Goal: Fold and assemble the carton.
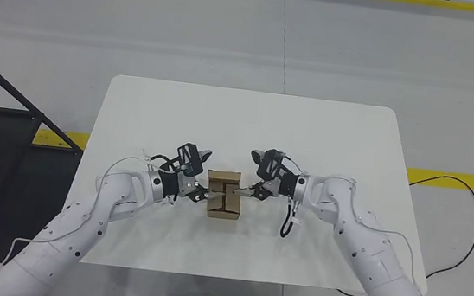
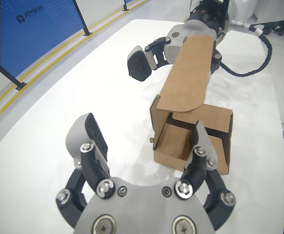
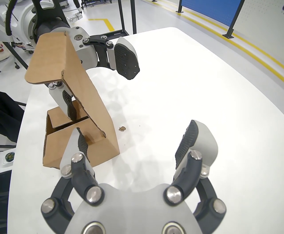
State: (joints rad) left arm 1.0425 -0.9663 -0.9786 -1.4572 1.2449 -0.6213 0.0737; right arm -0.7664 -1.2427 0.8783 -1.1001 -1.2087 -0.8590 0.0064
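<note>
**Top view.** Small brown cardboard carton, near the middle of the white rounded table. It sits between the left gripper and the right gripper, and each meets it from its own side.

**Left wrist view.** Left gripper spread wide and gripping nothing. One finger reaches into the carton's open top and bears on an inner side flap. The other finger hangs over bare table beside the box. The tall lid flap stands up from one long wall, not yet closed.

**Right wrist view.** Right gripper likewise spread wide and empty, with one finger down inside the open top on the opposite side flap. The tuck tab at the lid's free end is already creased over. A small brown scrap lies on the table just beside the box.

**Progress (judged).** Body erected and walls squared, with the side flaps under pressure and lying inward. Left to do: bring the lid down over them and seat the tab inside the front wall.
</note>
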